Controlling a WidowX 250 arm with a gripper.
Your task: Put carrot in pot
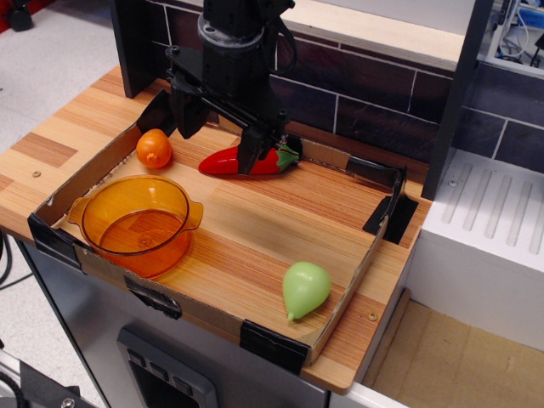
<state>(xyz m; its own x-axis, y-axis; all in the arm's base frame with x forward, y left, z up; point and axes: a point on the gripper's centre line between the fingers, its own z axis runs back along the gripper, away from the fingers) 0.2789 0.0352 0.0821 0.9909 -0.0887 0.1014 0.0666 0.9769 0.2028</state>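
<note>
The carrot [154, 148] is a small stubby orange toy lying at the back left of the wooden tray, just behind the pot. The pot [136, 223] is a translucent orange bowl with two side handles at the front left, and nothing shows inside it. My gripper [219, 127] hangs over the back of the tray, to the right of the carrot. Its jaws stand wide apart and hold nothing. The left finger [185, 110] is above and right of the carrot; the right finger [253, 146] is in front of the red chili pepper.
A long red chili pepper [246, 161] lies at the back middle. A pale green pear-shaped toy [304, 289] lies at the front right. A low cardboard wall [374, 229] with black tape rims the tray. A dark brick wall stands behind.
</note>
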